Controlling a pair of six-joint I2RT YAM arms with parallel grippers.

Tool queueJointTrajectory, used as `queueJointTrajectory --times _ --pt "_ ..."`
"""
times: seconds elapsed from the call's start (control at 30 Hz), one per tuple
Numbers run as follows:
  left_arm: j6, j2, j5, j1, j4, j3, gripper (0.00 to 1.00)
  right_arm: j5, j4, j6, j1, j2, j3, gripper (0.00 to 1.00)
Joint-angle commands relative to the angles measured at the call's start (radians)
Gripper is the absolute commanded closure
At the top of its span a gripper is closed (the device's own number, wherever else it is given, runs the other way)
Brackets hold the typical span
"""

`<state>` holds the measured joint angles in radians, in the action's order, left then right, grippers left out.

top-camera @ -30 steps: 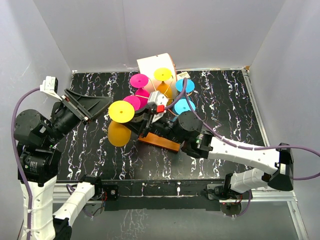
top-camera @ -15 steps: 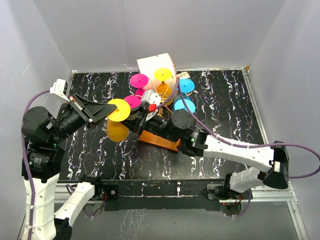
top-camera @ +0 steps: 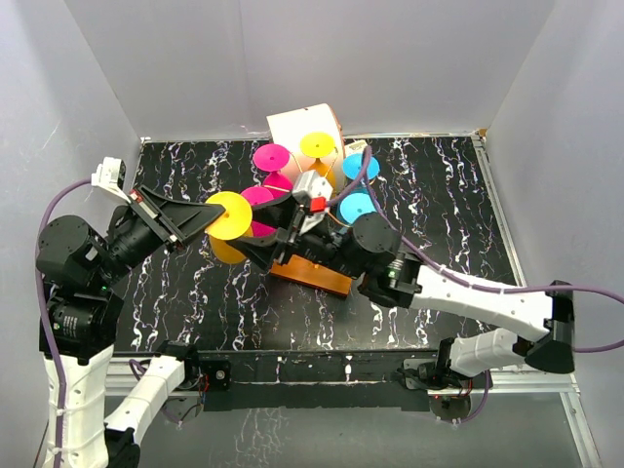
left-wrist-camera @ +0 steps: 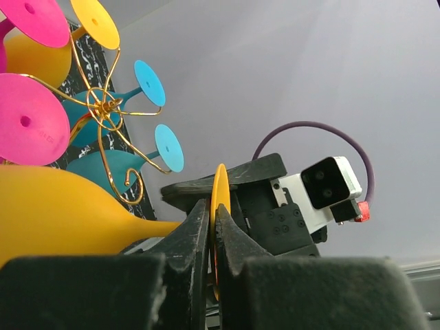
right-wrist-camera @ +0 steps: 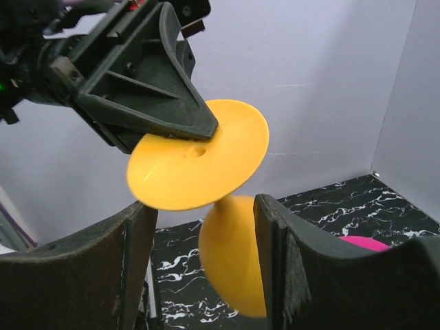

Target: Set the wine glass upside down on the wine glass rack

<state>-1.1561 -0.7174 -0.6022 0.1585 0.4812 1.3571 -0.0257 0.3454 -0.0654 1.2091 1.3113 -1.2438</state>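
The black, white-veined marble-pattern table [top-camera: 448,195] spreads out under both arms. At its far edge, beyond both grippers, stands a white cylinder-shaped box [top-camera: 292,125].

In front of the box is the thin gold wire wine glass rack on a flat orange-brown wooden base [top-camera: 317,275]. It stands beneath and behind the right gripper and off to the right of the left gripper. The left wrist view shows its curled scroll arms meeting at a hub [left-wrist-camera: 104,108]. Magenta glasses [top-camera: 272,156], cyan glasses [top-camera: 361,167] and a yellow glass [top-camera: 318,144] hang there foot-up.

The left gripper [top-camera: 207,216] reaches in from the left. Its two black fingers [left-wrist-camera: 199,234] are pinched tight on the rim of the foot disc of a yellow plastic wine glass [top-camera: 229,214].

The right gripper [top-camera: 263,244] comes in from the right, and its jaws stand wide. In the right wrist view the yellow plastic wine glass [right-wrist-camera: 199,165] sits between its fingers [right-wrist-camera: 275,234], with a gap showing only on the left side of the bowl.

That glass is tilted with its foot uppermost and its bowl [left-wrist-camera: 55,210] below. It is off the table, between the two grippers and just beside the rack's left side. I cannot tell whether it touches the wire.
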Motion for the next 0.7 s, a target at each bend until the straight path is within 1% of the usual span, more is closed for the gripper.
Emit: queueJointTrajectory --times 0.0,0.1,0.17,0.3,0.4,0.47,0.57,0.67 --pt "0.005 -0.001 0.010 -0.001 0.003 0.008 1.00 -0.012 0.012 -0.068 0.002 -0.119 0.049 0.42" --pt "0.005 -0.011 0.006 -0.001 0.025 0.011 1.00 -0.020 -0.028 -0.104 0.002 -0.184 0.091 0.38" --pt "0.023 -0.024 -0.010 0.000 0.039 0.019 1.00 -0.022 -0.089 -0.123 0.003 -0.229 0.098 0.36" --pt "0.086 -0.066 -0.056 -0.001 0.129 0.060 1.00 0.000 -0.279 -0.148 0.003 -0.284 0.043 0.34" --pt "0.103 -0.077 -0.120 0.000 0.162 0.045 1.00 0.025 -0.336 -0.167 0.003 -0.328 0.033 0.33" --pt "0.080 -0.071 -0.174 0.001 0.136 0.000 1.00 0.039 -0.345 -0.179 0.003 -0.354 0.034 0.33" --pt "0.028 -0.048 -0.238 0.015 0.051 -0.076 1.00 0.058 -0.344 -0.192 0.003 -0.379 0.037 0.33" --pt "0.023 -0.059 -0.270 0.037 0.038 -0.077 1.00 0.083 -0.344 -0.194 0.003 -0.389 0.042 0.33"
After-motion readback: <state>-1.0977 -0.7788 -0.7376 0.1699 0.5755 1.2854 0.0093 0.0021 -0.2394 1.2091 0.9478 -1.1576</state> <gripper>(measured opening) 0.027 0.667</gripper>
